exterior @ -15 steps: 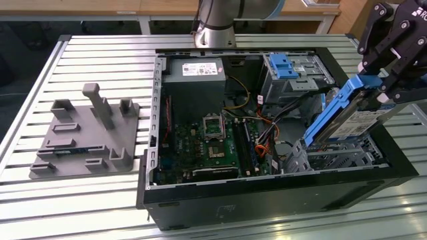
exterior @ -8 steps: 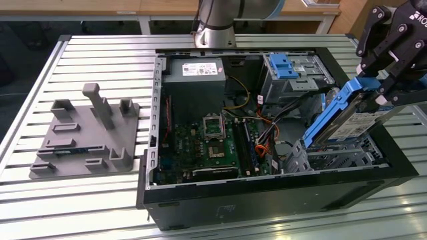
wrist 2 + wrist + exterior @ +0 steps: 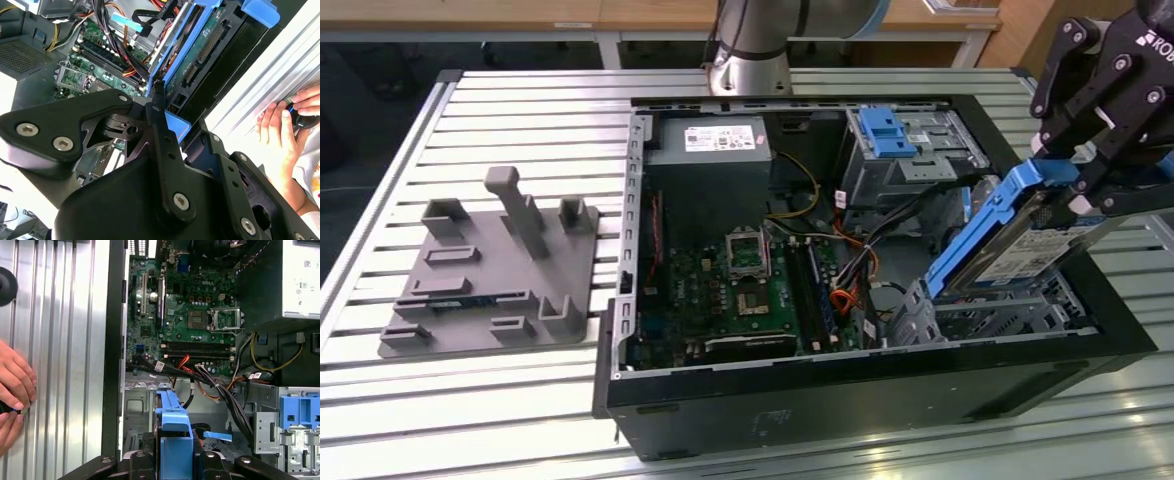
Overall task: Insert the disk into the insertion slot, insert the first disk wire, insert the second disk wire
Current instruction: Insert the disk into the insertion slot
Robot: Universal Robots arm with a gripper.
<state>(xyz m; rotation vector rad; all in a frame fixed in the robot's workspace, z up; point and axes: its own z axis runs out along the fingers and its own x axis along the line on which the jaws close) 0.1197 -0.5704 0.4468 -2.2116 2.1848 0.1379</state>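
My gripper point(image 3: 1075, 180) is shut on the handle end of the disk point(image 3: 1014, 250), a silver drive in a bright blue carrier. The disk hangs tilted, with its lower end just above the insertion slot point(image 3: 987, 318), the low perforated silver cage at the case's front corner on the exterior view's right. In the second wrist view the black fingers point(image 3: 161, 131) clamp the blue carrier point(image 3: 176, 125), and the disk's circuit-board side point(image 3: 200, 50) runs away from them. The first wrist view has the carrier point(image 3: 172, 425) over the cage point(image 3: 139, 412). Loose black and orange wires point(image 3: 861, 265) lie beside the cage.
The open computer case point(image 3: 854, 400) lies on a slatted aluminium table point(image 3: 520, 100). A taller grey cage with a blue latch point(image 3: 891, 135) stands behind the slot. A grey fixture plate point(image 3: 494, 270) sits at the exterior view's left. A person's hands point(image 3: 282, 125) point(image 3: 12, 385) rest on the table beside the case.
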